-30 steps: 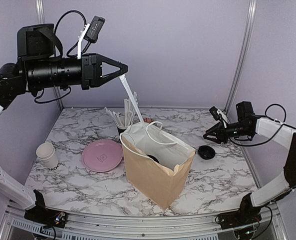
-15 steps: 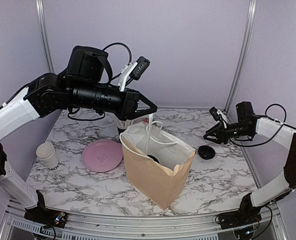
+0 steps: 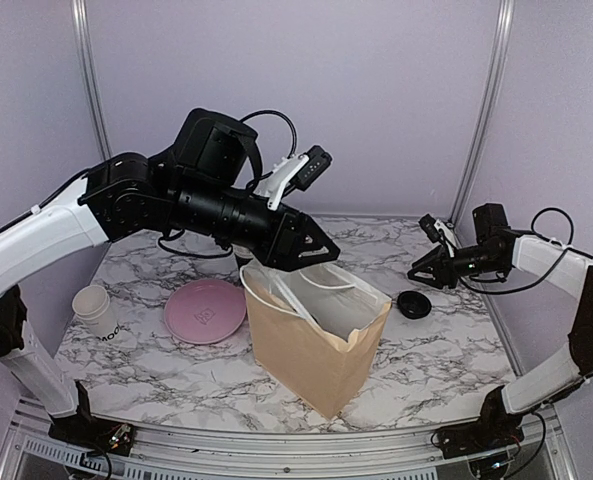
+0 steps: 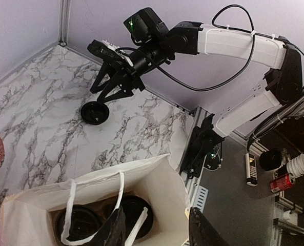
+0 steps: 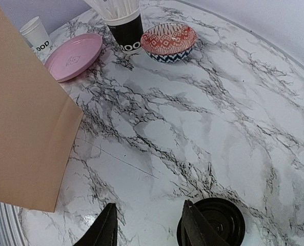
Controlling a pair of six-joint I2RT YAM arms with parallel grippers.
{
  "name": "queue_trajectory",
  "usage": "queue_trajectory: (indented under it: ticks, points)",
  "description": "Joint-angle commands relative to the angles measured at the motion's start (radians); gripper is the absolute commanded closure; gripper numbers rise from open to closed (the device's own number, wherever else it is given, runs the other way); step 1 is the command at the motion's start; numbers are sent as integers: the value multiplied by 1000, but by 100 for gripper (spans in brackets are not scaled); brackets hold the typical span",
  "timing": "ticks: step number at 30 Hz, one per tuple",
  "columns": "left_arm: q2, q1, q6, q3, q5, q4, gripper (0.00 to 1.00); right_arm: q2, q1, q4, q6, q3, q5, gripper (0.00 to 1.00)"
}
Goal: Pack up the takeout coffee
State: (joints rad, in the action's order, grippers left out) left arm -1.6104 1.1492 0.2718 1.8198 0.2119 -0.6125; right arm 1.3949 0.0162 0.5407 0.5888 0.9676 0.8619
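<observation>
The brown paper bag [image 3: 311, 345] stands open mid-table. In the left wrist view two round black lids show at its bottom, one [image 4: 136, 207] under a white straw [image 4: 134, 228] and one [image 4: 80, 223] beside it. The takeout coffee's white cup wall is hidden, so I cannot tell which lid is its own. My left gripper [image 3: 328, 250] [image 4: 157, 228] hangs open just above the bag's mouth, holding nothing. My right gripper [image 3: 416, 272] [image 5: 149, 225] is open low over the table, with a loose black lid [image 3: 413, 304] [image 5: 213, 220] by its right finger.
A lidless white cup [image 3: 96, 310] [image 5: 36, 32] stands at the left edge beside a pink plate [image 3: 206, 310] [image 5: 72, 56]. A black cup of straws [image 5: 123, 28] and a patterned bowl [image 5: 168, 41] sit behind the bag. The bag's white handles [image 4: 69, 205] flop over at its mouth.
My left arm came down and to the right from high at the back to over the bag. Its jaws opened and the straw now lies in the bag. The right arm has not moved.
</observation>
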Motion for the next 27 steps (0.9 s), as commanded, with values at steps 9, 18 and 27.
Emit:
queue_trajectory:
  ticks: [9,18,27]
  points:
    - [20,-347,-76,78,-436,-152,49,-3,-4,24,24,16,-4,59]
    - [-172,-603,-24,73,-415,-140,51,-7,-5,25,28,14,-11,59]
    - [-258,-678,28,-1,-322,-59,50,21,-4,34,38,20,-19,59]
